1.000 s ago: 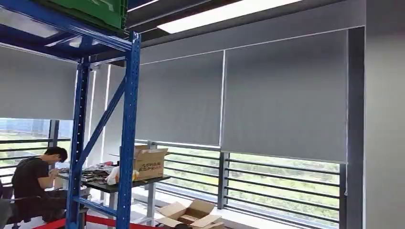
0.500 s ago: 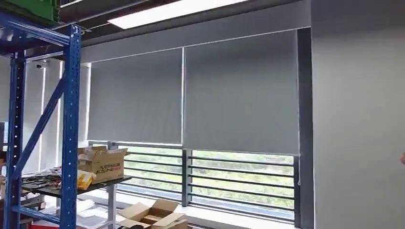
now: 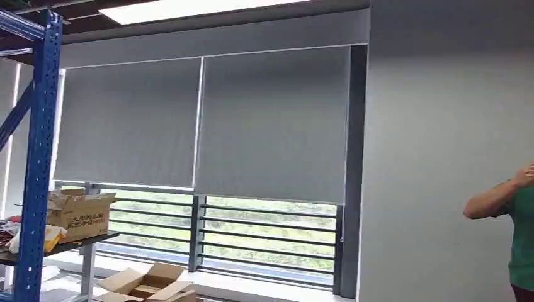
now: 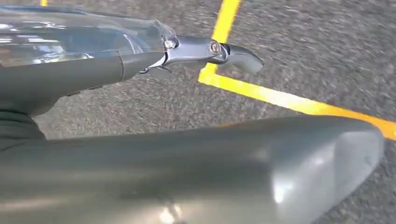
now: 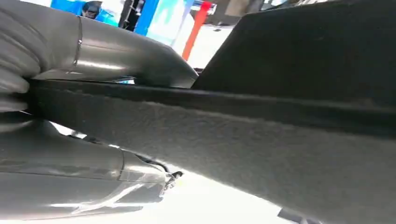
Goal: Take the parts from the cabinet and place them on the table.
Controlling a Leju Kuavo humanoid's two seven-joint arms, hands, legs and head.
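Note:
In the right wrist view my right hand (image 5: 79,158) grips a flat black part (image 5: 289,154), its edge clamped between the thumb and the fingers. The part hides most of what lies beyond it. My left hand (image 4: 154,158) hangs over grey carpet in the left wrist view, holding nothing, with the thick thumb and a dark finger (image 4: 205,49) apart. The blue cabinet frame (image 3: 38,157) stands at the left edge of the head view.
A dark table (image 3: 69,245) by the blue frame carries a cardboard box (image 3: 79,214) and small clutter. An open cardboard box (image 3: 148,286) lies on the floor below. A person in green (image 3: 513,233) stands at the far right, arm raised. Yellow floor tape (image 4: 289,100) runs under my left hand.
The whole head view has swung to the right: the blue frame and table slid to the left edge, the seated person left the picture, and a standing person came in at the right.

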